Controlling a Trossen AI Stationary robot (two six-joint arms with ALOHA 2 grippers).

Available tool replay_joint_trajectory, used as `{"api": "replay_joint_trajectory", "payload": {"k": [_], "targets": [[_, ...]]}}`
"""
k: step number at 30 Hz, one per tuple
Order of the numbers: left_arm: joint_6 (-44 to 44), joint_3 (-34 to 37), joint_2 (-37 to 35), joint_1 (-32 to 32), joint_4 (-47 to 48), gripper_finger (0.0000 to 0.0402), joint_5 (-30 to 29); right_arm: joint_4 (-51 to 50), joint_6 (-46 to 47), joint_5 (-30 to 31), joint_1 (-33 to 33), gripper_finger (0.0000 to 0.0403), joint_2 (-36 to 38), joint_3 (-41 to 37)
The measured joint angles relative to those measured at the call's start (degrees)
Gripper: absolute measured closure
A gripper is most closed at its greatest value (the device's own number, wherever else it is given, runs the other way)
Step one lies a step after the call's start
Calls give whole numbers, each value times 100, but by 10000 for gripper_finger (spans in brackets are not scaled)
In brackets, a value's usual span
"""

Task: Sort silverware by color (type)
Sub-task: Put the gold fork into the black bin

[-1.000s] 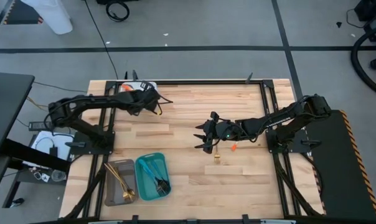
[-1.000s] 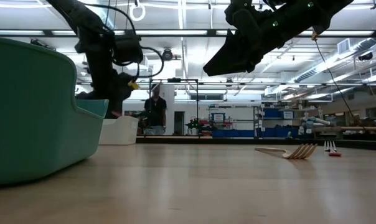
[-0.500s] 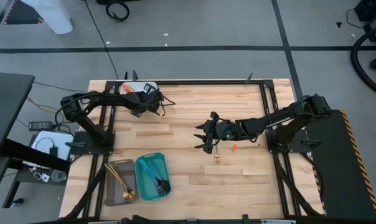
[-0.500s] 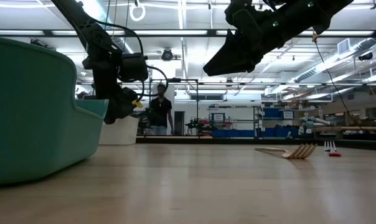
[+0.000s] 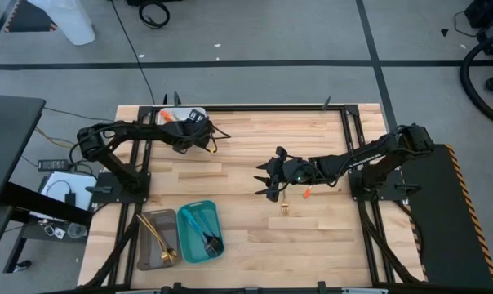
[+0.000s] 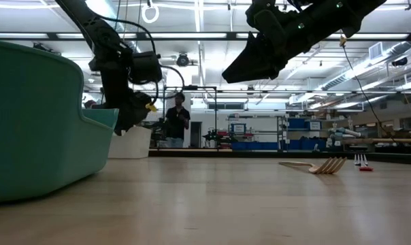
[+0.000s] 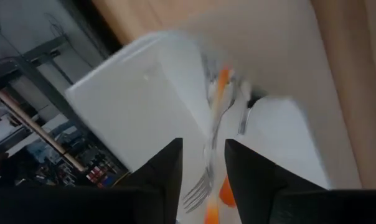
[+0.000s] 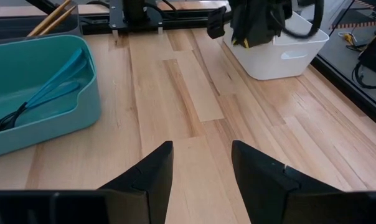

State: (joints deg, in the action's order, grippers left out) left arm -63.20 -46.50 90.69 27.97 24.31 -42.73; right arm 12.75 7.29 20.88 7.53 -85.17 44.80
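High view: your left gripper (image 5: 199, 129) hangs over the white tray (image 5: 181, 114) at the far-left corner; right gripper (image 5: 267, 178) hovers mid-table, fingers apart. A gold fork (image 5: 286, 209) and an orange piece (image 5: 306, 193) lie near it; grey tray (image 5: 142, 249) and teal tray (image 5: 189, 251) hold sorted pieces.

Low view: only here a person (image 6: 175, 126) shows behind the table.

Left wrist: fingers apart, orange fork (image 7: 216, 124) loose in the white tray.

Right wrist: teal pieces (image 8: 45, 93) in the teal tray.

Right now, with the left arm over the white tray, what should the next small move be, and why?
Probably lift the left tool clear of the white tray: its fingers are apart, and an orange piece and a fork lie in the tray. The right tool hovers open near the gold fork.
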Motion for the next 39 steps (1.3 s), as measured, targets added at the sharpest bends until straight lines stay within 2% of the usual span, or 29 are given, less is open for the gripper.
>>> {"api": "replay_joint_trajectory", "payload": {"k": [7,14,26,39], "targets": [[0,-2,-684,-23,-20,285,44,-31,-123,-5,0,229,0,0],[-20,-4,-1178,-503,-68,285,558,-83,-435,-17,-38,229,-2,-180],[-63,-4,-1238,-1655,-455,285,571,-125,-476,-113,-92,229,-2,-232],[107,-4,-1238,-2428,-729,285,374,-127,-493,-111,-92,229,-2,-232]]}}
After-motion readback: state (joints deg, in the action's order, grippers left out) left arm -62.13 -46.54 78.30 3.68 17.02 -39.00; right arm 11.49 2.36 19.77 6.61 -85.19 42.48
